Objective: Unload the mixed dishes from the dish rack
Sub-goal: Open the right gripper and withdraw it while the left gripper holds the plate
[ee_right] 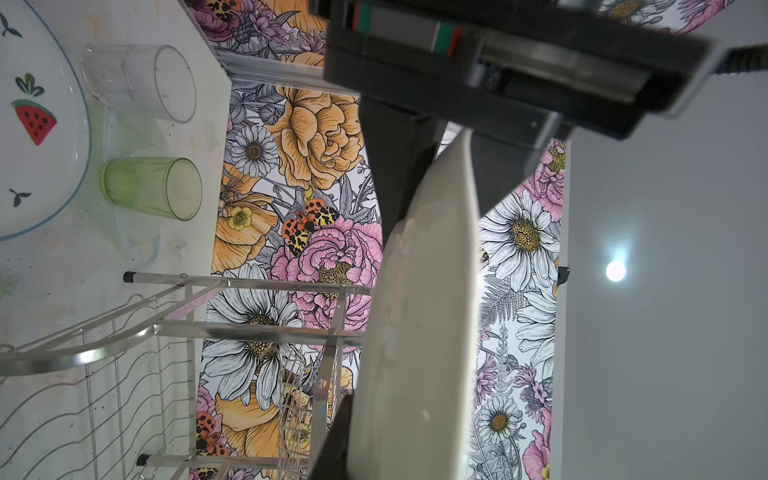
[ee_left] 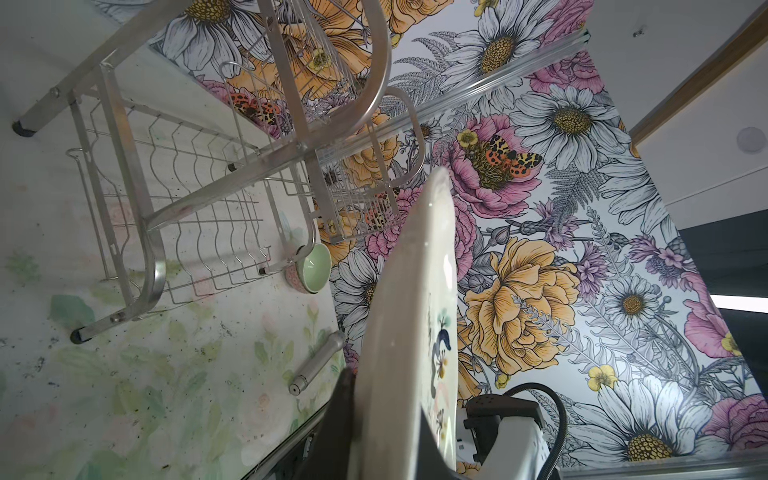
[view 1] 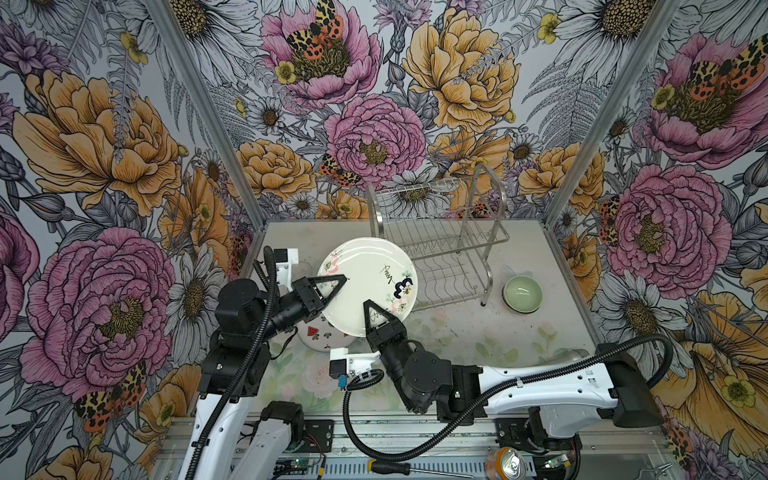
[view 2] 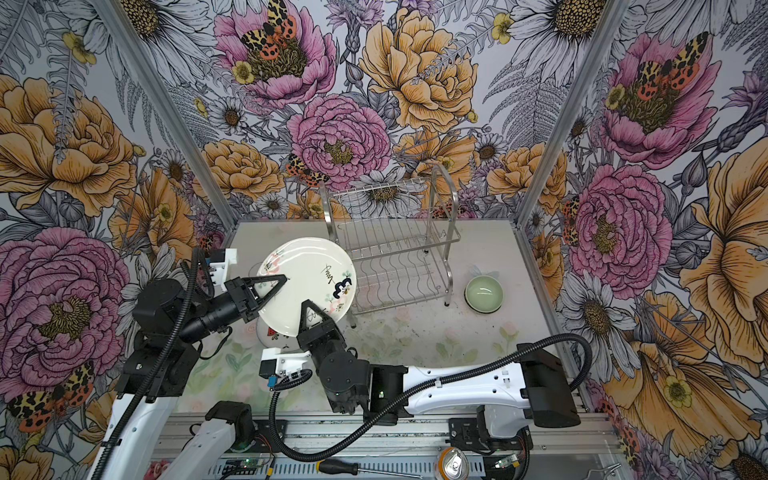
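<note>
A cream plate (view 1: 365,286) (view 2: 309,286) with black drawings hangs tilted above the table, left of the dish rack (view 1: 440,249) (view 2: 395,249). My left gripper (view 1: 338,283) (view 2: 281,280) is shut on its left rim. My right gripper (view 1: 370,311) (view 2: 308,307) is shut on its near rim. Both wrist views show the plate (ee_left: 407,332) (ee_right: 424,311) edge-on between the jaws. The rack's wire shelves look bare. A fruit-print plate (view 1: 318,338) (ee_right: 37,124) lies flat, partly under the held plate. A pale green bowl (view 1: 522,294) (view 2: 484,294) sits right of the rack.
A clear glass (ee_right: 141,83) and a green tumbler (ee_right: 153,187) stand on the table at the back left, beside the fruit-print plate. A grey metal cylinder (ee_left: 318,361) lies near the right wall. A screwdriver (view 1: 390,467) and a can (view 1: 511,461) rest on the front rail.
</note>
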`<action>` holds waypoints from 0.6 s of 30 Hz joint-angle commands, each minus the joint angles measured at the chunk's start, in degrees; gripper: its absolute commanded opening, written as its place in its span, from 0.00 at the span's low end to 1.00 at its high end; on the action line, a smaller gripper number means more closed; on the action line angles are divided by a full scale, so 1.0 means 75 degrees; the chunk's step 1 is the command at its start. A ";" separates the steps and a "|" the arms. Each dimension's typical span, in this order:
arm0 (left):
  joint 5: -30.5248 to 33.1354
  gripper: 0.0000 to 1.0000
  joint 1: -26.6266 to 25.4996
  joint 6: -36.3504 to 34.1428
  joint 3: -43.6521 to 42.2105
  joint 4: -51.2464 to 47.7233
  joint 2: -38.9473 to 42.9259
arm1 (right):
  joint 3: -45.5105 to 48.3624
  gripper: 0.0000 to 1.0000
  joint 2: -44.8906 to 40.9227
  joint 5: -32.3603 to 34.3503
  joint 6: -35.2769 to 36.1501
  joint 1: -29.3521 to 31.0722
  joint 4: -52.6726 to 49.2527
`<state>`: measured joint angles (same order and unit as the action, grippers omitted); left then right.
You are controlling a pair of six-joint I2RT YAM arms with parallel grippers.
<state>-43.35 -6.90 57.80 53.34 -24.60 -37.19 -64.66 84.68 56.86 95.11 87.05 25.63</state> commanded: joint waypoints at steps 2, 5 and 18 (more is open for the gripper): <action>-0.0276 0.00 0.0416 -0.0745 0.0097 0.0233 0.0229 | -0.0181 0.40 -0.0307 -0.0547 -0.0579 0.0038 0.1175; -0.0571 0.00 0.0806 -0.0623 0.0095 0.0540 0.0316 | -0.0023 0.52 -0.0582 -0.0588 -0.0952 0.0008 0.1168; -0.0757 0.00 0.1798 0.0049 0.0189 0.1622 0.0394 | 0.0762 0.80 -0.2203 -0.0855 -0.2841 -0.0205 0.0948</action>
<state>-50.48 4.80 58.67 53.34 -17.06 -34.89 -59.18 72.27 51.46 79.70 86.19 28.53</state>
